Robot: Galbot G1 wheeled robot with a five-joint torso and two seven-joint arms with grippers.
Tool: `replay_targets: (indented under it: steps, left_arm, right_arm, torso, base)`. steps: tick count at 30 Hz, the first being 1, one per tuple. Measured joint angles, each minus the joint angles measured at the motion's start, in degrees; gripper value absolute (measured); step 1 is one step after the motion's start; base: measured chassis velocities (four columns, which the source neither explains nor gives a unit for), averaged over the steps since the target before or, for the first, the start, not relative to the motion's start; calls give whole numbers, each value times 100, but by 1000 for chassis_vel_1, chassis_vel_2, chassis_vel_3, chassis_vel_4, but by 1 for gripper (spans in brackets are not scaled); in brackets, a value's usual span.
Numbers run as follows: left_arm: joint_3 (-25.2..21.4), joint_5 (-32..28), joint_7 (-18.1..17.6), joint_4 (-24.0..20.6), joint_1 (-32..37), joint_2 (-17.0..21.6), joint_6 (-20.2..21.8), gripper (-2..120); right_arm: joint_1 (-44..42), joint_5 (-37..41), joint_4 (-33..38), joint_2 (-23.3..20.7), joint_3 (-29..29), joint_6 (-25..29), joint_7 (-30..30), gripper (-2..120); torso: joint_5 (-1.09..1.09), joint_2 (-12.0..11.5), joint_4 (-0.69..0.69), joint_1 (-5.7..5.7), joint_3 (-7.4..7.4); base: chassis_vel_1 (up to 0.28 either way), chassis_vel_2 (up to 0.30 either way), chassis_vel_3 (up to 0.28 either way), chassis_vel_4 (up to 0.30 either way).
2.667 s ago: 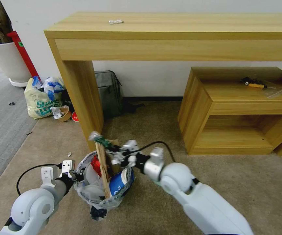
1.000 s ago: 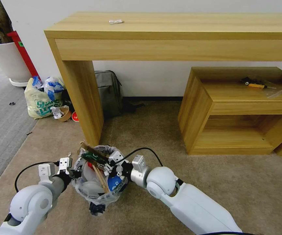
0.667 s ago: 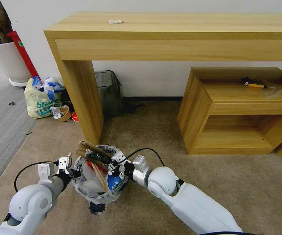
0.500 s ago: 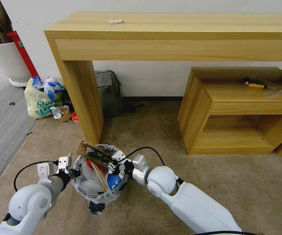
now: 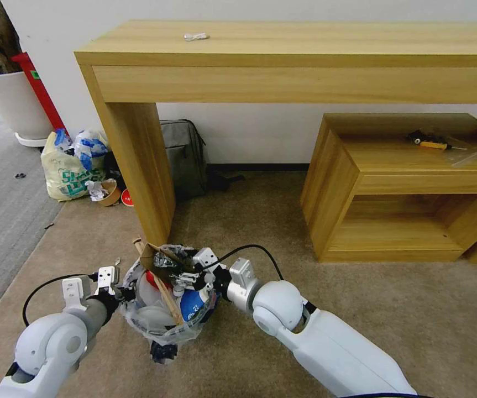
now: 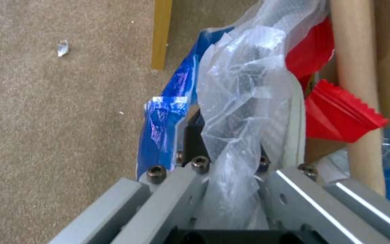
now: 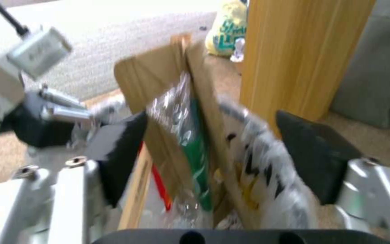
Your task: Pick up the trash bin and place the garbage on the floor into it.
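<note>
Beige short-pile carpet (image 5: 238,221) by wooden desk leg (image 5: 139,166). My left gripper (image 6: 231,162) pinches the small black bag-lined trash bin (image 5: 161,326)'s rim. My right gripper (image 7: 213,152), fingers (image 7: 312,159) wide, straddles the flat brown cardboard scrap (image 7: 159,95) and clear green-labelled bottle (image 7: 190,135) between them; I judge the overfilled pile could spill if nudged.

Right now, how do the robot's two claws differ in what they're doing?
The left gripper is shut on the rim of the trash bin, pinching its plastic liner and holding it up; the right gripper is open, gripping nothing. The left gripper sits at the bin's side; the right gripper hangs over the bin's mouth, its fingers spread around a cardboard scrap and a green-labelled bottle. Both are at the same bin.
</note>
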Motion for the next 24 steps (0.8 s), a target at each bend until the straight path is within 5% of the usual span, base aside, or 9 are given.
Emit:
replay_targets:
  steps: [6, 24]
  left_arm:
    - [-40, -9, 2, 13, -14, 8, 0, 0]
    - [-152, -13, 13, -21, 21, -92, 0, 0]
  right_arm:
    - [37, 114, 174, -54, 196, -30, 69, 99]
    - [-1208, -69, 609, -100, 1650, 148, 690, 100]
  torso:
    - [0, 0, 0, 0, 0]
    - [1, 0, -1, 0, 0]
  base:
    - [0, 0, 0, 0]
    - [0, 0, 0, 0]
